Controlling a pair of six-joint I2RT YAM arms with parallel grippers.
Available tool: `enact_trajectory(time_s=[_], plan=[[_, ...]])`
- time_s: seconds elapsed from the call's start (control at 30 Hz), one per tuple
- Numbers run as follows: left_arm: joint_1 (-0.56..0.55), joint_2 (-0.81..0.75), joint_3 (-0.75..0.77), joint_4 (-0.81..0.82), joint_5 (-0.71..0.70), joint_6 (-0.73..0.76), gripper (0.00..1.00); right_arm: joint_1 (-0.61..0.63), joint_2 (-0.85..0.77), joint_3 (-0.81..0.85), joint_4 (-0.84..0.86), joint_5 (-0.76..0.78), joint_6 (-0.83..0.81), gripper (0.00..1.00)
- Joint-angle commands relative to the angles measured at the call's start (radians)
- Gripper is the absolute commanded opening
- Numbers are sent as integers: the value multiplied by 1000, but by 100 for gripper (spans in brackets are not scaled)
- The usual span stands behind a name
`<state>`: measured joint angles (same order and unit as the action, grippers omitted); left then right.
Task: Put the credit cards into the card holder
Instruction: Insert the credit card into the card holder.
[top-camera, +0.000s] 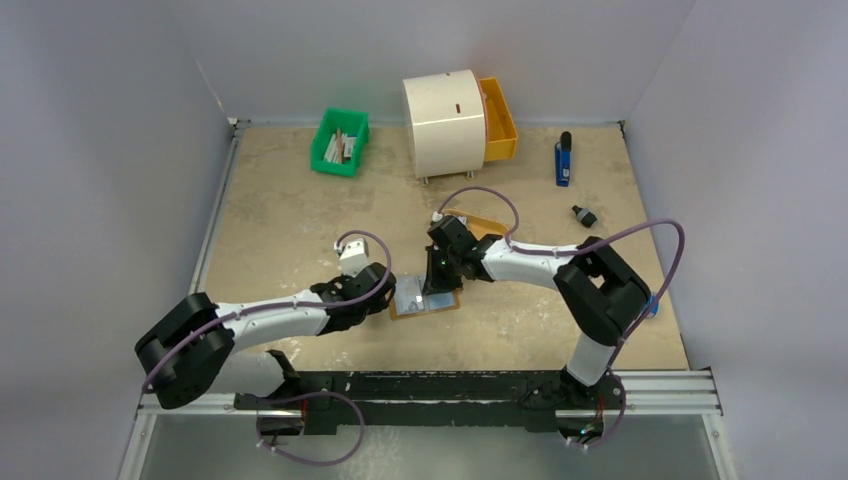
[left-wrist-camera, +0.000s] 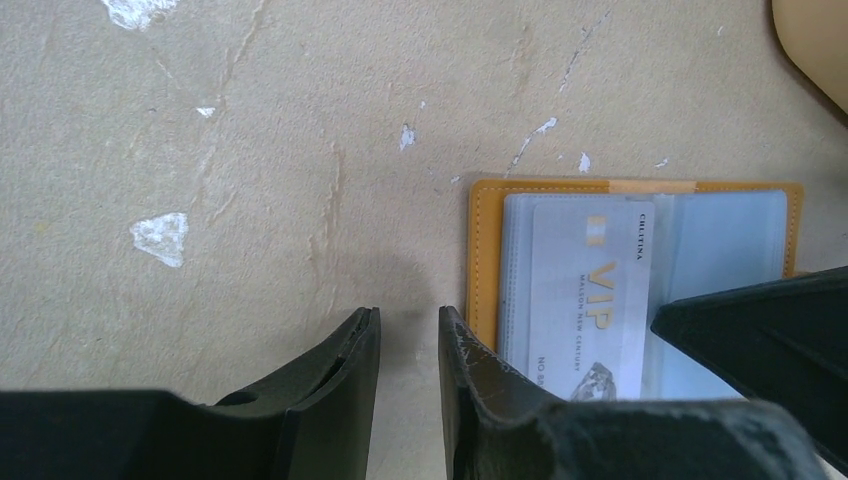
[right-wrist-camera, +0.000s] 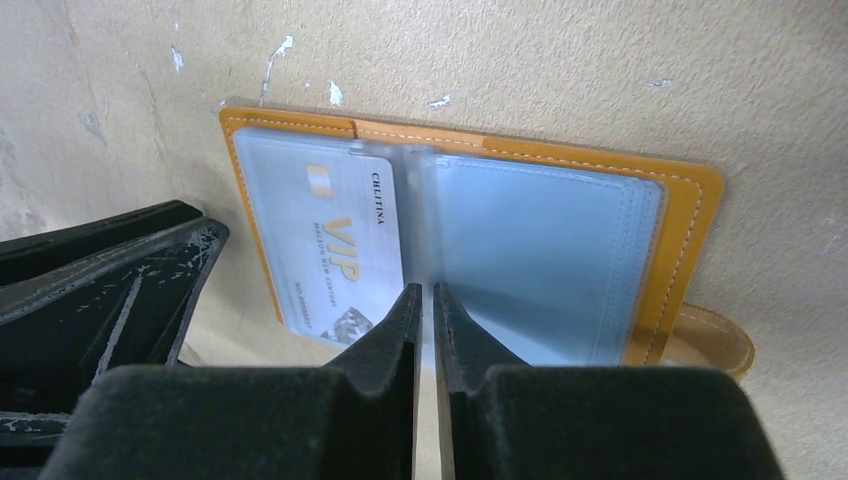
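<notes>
1. While the holder (right-wrist-camera: 690, 230) lies open on the surface (right-wrist-camera: 600, 70), the card (right-wrist-camera: 345, 250) is sleeved at its left, long axis along the fold.
2. The right gripper is nearly closed; hold unclear.
3. The left gripper (left-wrist-camera: 410, 325) is parted slightly, empty.

Credit card (right-wrist-camera: 345, 250) sits, seemingly tucked, left inside the card holder (right-wrist-camera: 690, 200).

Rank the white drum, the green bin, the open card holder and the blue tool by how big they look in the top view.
1. white drum, largest
2. green bin
3. card holder, partly hidden
4. blue tool, smallest
</notes>
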<state>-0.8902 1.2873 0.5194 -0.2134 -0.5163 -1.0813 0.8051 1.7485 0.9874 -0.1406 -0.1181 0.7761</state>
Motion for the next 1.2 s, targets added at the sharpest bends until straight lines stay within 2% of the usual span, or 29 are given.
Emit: enact_trajectory(time_s=[0.0,0.8,1.17], plan=[[4,8,7,49,9,4,27,3,14,42,-6,38,-38,10],[5,52,4,96,44,11,26,36,55,112,-49,41,-76,8],[5,49,2,104,49,11,25,40,66,124,0,-30,-88,9]])
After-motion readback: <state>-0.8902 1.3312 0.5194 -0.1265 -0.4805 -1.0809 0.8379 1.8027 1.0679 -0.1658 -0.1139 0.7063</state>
